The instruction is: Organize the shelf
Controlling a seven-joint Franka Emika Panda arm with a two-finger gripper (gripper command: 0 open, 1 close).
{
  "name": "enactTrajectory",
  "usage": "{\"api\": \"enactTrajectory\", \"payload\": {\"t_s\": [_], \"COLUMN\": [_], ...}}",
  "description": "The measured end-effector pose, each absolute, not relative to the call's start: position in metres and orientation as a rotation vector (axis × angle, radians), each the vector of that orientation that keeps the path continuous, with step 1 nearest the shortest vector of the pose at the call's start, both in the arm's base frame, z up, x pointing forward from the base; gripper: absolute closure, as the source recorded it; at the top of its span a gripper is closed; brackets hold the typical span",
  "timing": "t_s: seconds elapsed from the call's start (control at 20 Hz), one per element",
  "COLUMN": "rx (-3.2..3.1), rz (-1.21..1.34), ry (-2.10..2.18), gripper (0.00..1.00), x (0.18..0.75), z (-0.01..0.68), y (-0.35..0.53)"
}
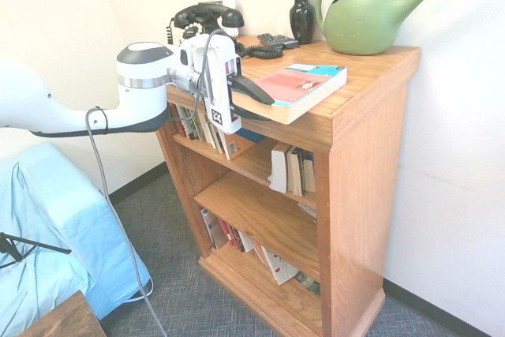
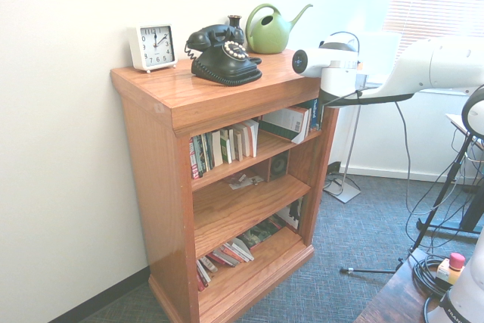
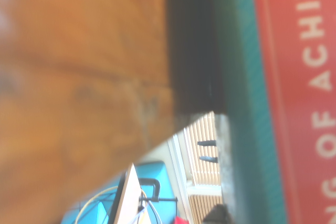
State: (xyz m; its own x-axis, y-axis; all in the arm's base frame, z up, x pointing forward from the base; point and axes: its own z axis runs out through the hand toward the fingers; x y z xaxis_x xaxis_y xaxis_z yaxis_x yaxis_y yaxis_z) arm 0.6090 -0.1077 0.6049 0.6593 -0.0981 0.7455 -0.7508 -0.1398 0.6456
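The shelf point(image 1: 367, 195) stands directly ahead of and below me, upright, its wooden top extending out beyond my reach-end. My claw point(image 1: 252, 103) is at the top's front edge, partly closed: one finger lies over a thick paperback book point(image 1: 308, 83), the other under it, and the two are closed on its near end. Red and blue show on its cover. Farther ahead of me, a green watering can point(image 1: 363, 23) stands on the top, with a dark vase point(image 1: 302, 17) just beside it. Off to one side of me are a black rotary telephone point(image 2: 227, 62) and, beyond it, a white clock point(image 2: 153, 48) reading upright. Beneath me, the upper tier holds a row of books point(image 2: 224, 147); the bottom tier holds more books point(image 2: 225, 254), several leaning.
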Motion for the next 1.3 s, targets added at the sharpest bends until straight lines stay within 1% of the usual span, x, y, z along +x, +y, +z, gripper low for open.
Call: {"api": "enactTrajectory", "payload": {"t_s": [0.35,0.55,0.75,0.9,1.1,1.3], "rx": [1.651,1.699,1.791,1.892,2.043,2.21], "rz": [0.671,0.721,0.785,0.844,0.933,1.013], "ry": [-0.696,-0.75,-0.879,-0.969,-1.048,-1.1], "gripper": [1.0,1.0,1.0,1.0,1.0,1.0], "x": [0.609,0.597,0.565,0.533,0.485,0.44], "z": [0.607,0.633,0.676,0.693,0.689,0.662], "y": [-0.105,-0.103,-0.106,-0.105,-0.071,-0.021]}}
